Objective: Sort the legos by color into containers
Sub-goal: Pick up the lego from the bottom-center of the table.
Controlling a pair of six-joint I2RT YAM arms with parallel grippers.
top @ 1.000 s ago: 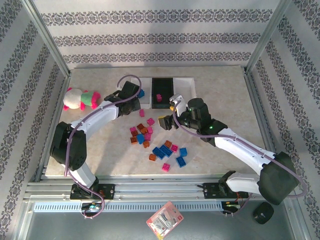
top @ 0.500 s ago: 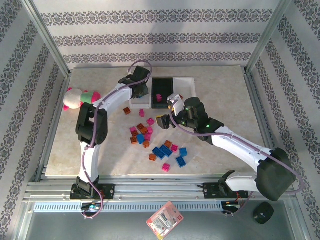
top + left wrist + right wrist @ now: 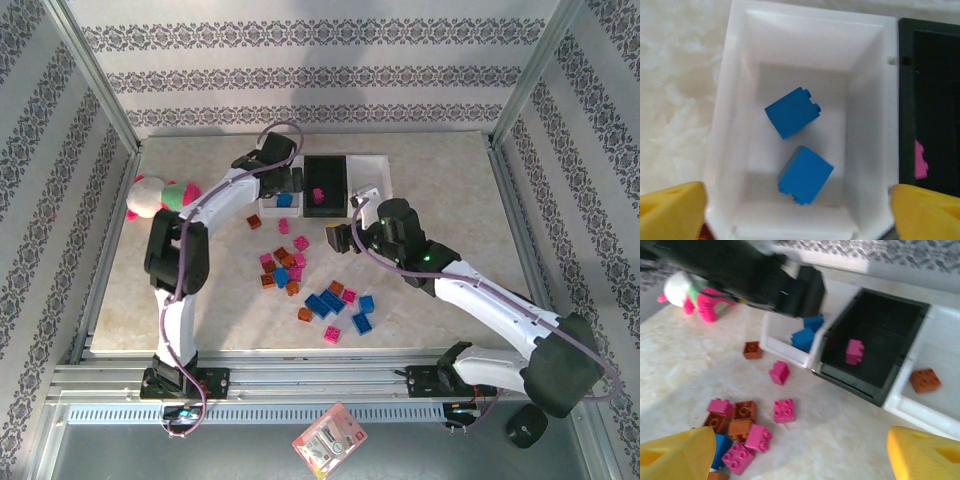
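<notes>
Here the left gripper [image 3: 799, 212] stands wide, its yellow fingertips [image 3: 672, 210] cut off at the two lower corners of the wrist view, with nothing between them. Ahead of them the white tray [image 3: 722, 125] runs lengthwise away from the fingers. Two squarish blue bricks lie on its floor. The far blue brick [image 3: 792, 112] is on its side, turned askew, with its studs pointing away and toward the right-hand finger. The near blue brick [image 3: 806, 175] is tilted the other way; its studs are hard to make out. Beyond the right-hand finger lies the black tray [image 3: 935, 90], whose wall hides part of a pink brick [image 3: 921, 160].

The right gripper [image 3: 800, 455] is also spread wide and empty. Loose bricks [image 3: 740, 430], pink and orange-brown, lie just ahead of its left-hand finger, studs mostly up. Farther ahead the black tray slants away, and to its right an orange-brown brick [image 3: 925, 381] lies flat in a second white tray [image 3: 920, 412]. The picture is blurred.
</notes>
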